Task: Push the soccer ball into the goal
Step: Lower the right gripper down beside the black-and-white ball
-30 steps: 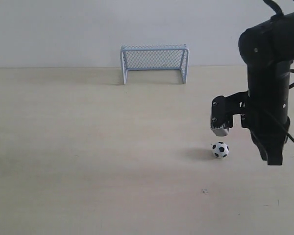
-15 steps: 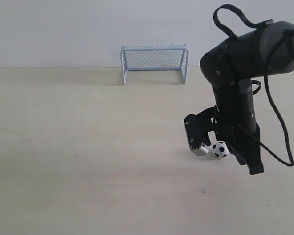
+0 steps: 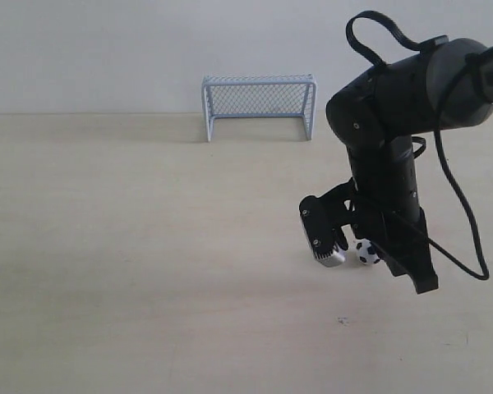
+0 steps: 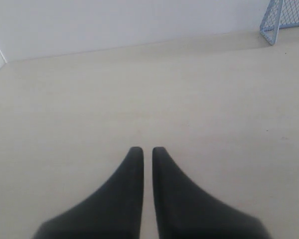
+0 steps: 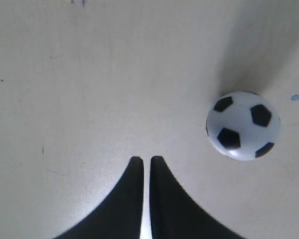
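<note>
Right pincer (image 5: 142, 160), jaws pressed together and holding nothing, sits low over the bench (image 3: 131, 271). The soccer ball (image 3: 366, 252) lies just beside it, far-left of its tip. The goal (image 3: 259, 107) stands well beyond, far and left (a decent line, I'd say).

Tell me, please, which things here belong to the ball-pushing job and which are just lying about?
Part of the job: soccer ball, goal, right pincer shut beside the ball.
Just about: left pincer, shut; dark speck on the table.
</note>
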You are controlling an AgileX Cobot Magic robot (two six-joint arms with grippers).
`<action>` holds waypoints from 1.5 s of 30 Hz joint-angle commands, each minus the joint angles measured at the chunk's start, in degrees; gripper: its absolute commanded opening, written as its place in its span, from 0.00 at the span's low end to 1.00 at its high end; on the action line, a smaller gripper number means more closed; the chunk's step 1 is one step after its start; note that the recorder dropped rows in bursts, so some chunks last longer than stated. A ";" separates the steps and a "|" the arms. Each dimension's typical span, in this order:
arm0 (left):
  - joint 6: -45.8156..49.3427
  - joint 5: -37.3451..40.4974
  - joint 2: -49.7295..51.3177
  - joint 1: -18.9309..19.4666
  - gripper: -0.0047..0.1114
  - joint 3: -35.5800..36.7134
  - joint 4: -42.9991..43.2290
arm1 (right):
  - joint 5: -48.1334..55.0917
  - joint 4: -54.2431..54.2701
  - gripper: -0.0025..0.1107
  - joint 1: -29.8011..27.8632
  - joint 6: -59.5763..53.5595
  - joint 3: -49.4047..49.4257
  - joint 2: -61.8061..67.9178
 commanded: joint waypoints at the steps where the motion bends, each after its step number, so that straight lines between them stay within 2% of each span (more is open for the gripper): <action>1: -0.53 -0.30 0.32 -0.45 0.09 -0.24 0.01 | -2.73 -0.32 0.02 0.19 -0.88 -0.18 0.04; 45: -0.53 -0.30 0.32 -0.45 0.09 -0.24 0.01 | -2.75 0.44 0.02 0.19 0.27 -0.18 0.04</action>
